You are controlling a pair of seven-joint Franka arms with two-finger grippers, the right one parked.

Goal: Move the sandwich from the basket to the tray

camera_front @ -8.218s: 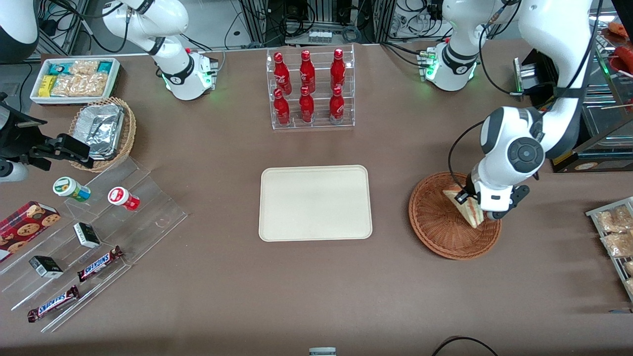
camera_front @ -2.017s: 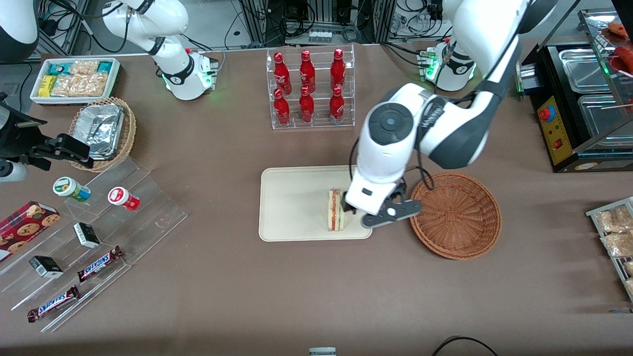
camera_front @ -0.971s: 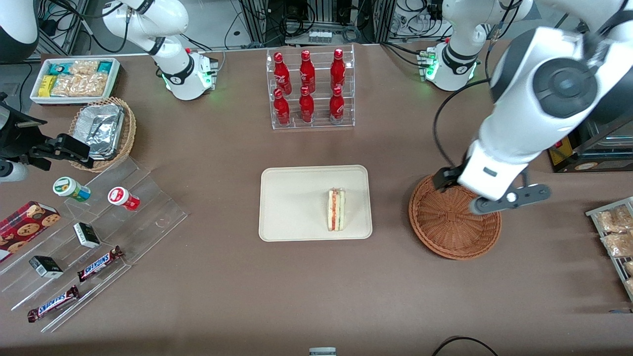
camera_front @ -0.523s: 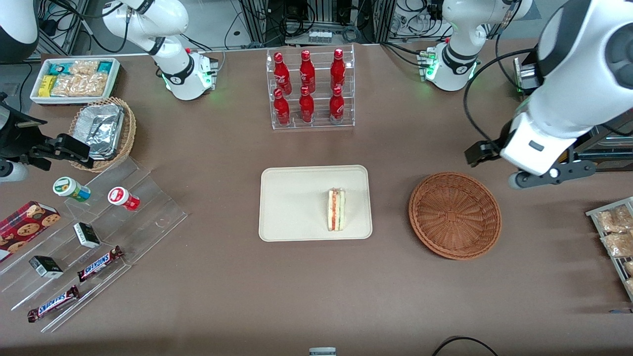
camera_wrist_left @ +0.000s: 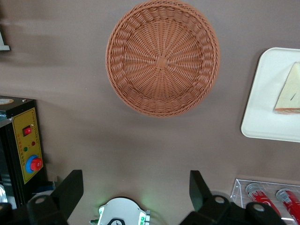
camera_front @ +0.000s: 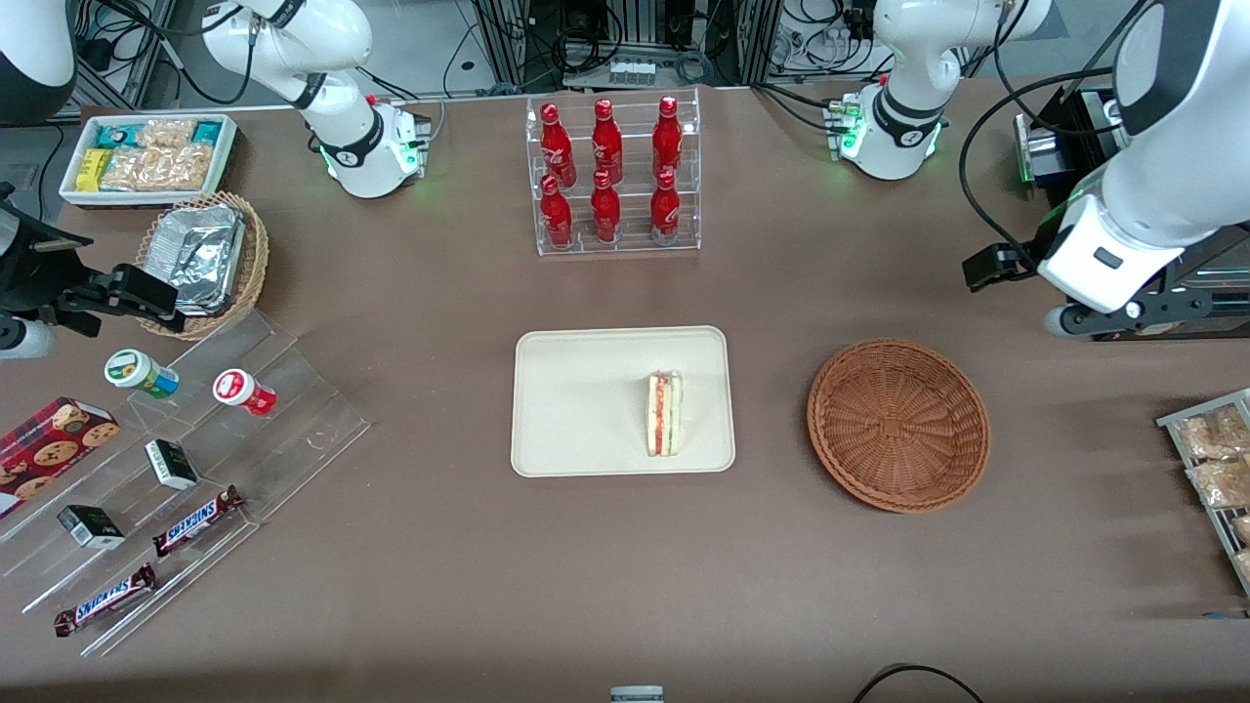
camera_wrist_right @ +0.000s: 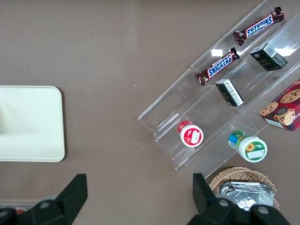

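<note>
The tray (camera_front: 586, 400) sits mid-frame on the brown table, the basket (camera_front: 898, 425) well apart from it toward the right of the frame and holding nothing. The gripper (camera_wrist_left: 136, 190), raised at the right edge of the front view above and clear of the basket, has its fingers spread wide and grips nothing. The sandwich (camera_front: 664, 414) lies on the tray's right side, so the task looks done, with nothing left but parking the arm
</note>
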